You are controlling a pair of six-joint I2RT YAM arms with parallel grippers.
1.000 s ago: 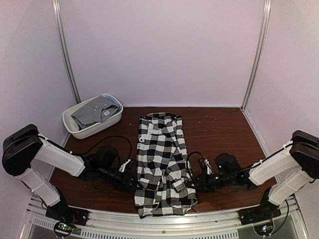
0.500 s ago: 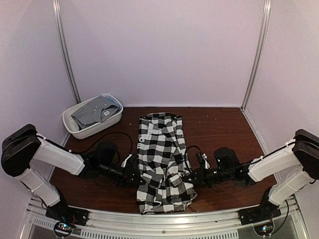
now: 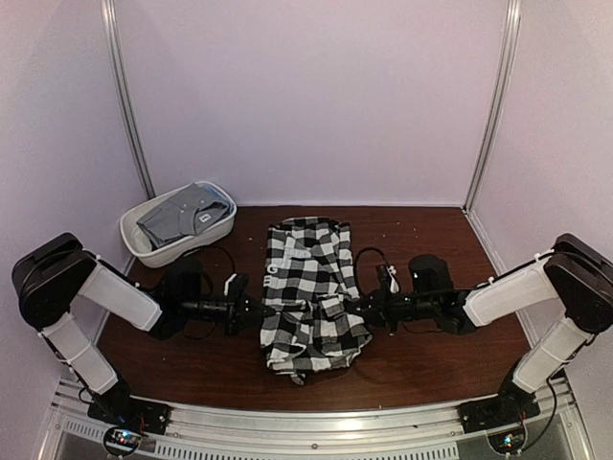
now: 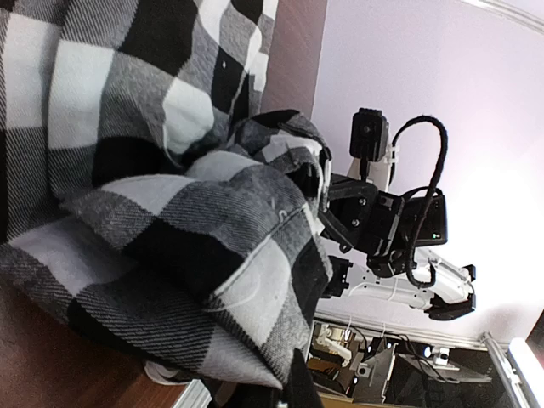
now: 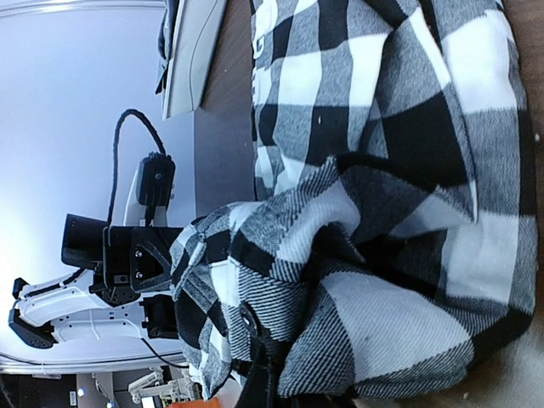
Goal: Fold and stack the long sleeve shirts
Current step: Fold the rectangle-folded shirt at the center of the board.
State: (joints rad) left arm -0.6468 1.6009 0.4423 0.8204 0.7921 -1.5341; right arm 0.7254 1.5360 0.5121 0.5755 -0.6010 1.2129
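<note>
The black-and-white checked shirt (image 3: pixel 308 287) lies lengthwise in the middle of the table, its near end lifted and folded back over itself. My left gripper (image 3: pixel 251 309) is shut on its left edge; in the left wrist view the cloth (image 4: pixel 170 229) drapes over the jaws. My right gripper (image 3: pixel 359 309) is shut on its right edge; in the right wrist view the cloth (image 5: pixel 374 280) bunches over the finger (image 5: pixel 259 378). The grey shirt (image 3: pixel 182 217) lies folded in the white tub.
The white oval tub (image 3: pixel 144 247) stands at the back left by the wall. Both arms lie low across the brown table (image 3: pixel 431 249), pointing inward at each other. Walls close in the back and sides; a metal rail (image 3: pixel 306 422) runs along the near edge.
Both grippers have moved away from the near edge toward the middle, carrying the shirt's near hem with them. The shirt's lower part has come off the table edge and doubled over.
</note>
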